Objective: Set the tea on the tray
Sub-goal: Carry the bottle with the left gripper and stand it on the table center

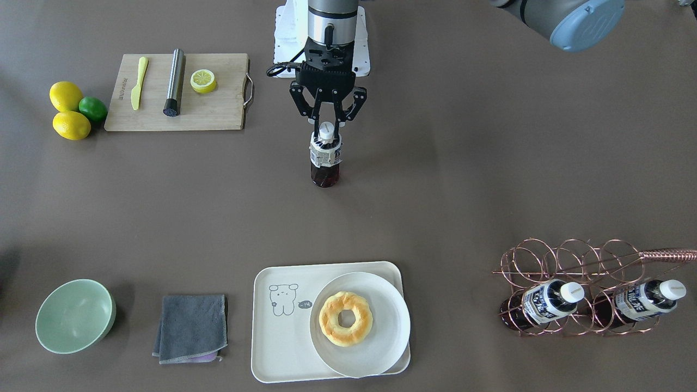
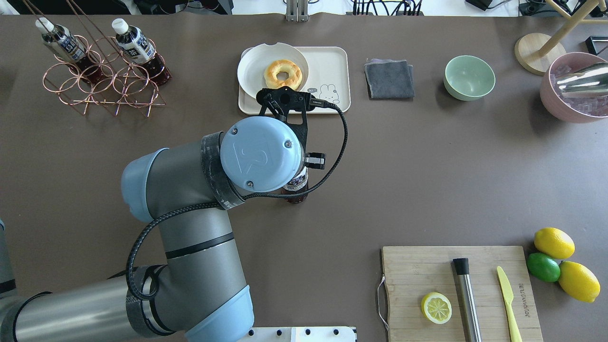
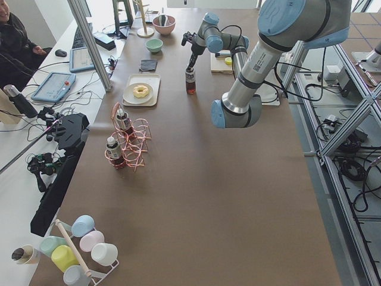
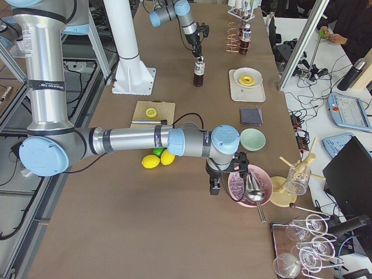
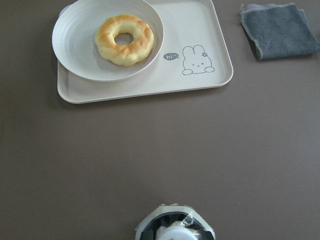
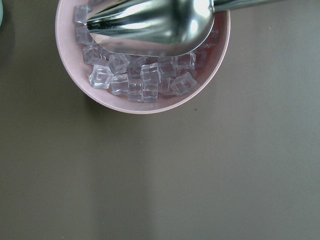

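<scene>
Maybe halfway, I'd say. The left hand [image 1: 326, 126] is opening around the white cap of the tea [image 1: 325, 158], which sits straight below it. Can't tell if it's touching the surface [image 1: 463, 179]. The tray [image 1: 283, 337] is well ahead of the hand with no bottle on it. A plate [image 1: 381, 348] hogs one end, so the bear end looks free.

On the left wrist camera I have bare desk [image 5: 150, 160] from the tea [image 5: 175, 232] at 6 o'clock up to the tray [image 5: 186, 29] at 12. The plate [image 5: 75, 47] and doughnut [image 5: 104, 40] fill the tray's 9 o'clock side; its 3 o'clock strip lies open. The cloth [image 5: 282, 30] sits off at 2 o'clock.
</scene>
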Controlling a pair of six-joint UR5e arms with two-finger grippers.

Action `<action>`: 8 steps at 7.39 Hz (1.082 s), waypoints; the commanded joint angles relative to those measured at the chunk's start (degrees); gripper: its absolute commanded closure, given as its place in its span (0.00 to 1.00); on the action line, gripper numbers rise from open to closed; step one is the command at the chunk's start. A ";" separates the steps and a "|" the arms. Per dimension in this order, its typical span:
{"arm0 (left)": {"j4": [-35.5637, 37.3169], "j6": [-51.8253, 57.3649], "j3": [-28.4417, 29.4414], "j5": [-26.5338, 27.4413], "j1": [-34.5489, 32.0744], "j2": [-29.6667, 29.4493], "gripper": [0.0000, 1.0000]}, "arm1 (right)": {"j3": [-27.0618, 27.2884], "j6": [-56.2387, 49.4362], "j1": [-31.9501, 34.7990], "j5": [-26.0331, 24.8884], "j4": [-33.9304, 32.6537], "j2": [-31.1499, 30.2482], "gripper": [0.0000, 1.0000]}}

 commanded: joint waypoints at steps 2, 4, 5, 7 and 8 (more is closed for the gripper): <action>0.15 0.27 -2.66 -0.56 -1.78 -0.17 0.03 | -0.41 -0.09 0.00 -0.04 0.04 0.56 0.00; -0.20 0.10 -4.68 -0.56 -4.67 1.31 0.03 | -0.49 -0.17 0.00 -0.04 0.04 1.00 0.00; -0.55 0.18 -7.56 0.22 -5.21 6.28 0.03 | -0.41 0.00 0.00 0.22 0.04 1.62 0.00; -4.21 -0.51 -9.96 0.23 -9.24 11.76 0.03 | -0.50 0.27 0.00 0.49 -0.13 2.49 0.00; -8.42 0.18 -10.14 -0.38 -11.52 15.61 0.03 | -0.58 0.62 -0.09 0.49 -0.22 3.20 0.00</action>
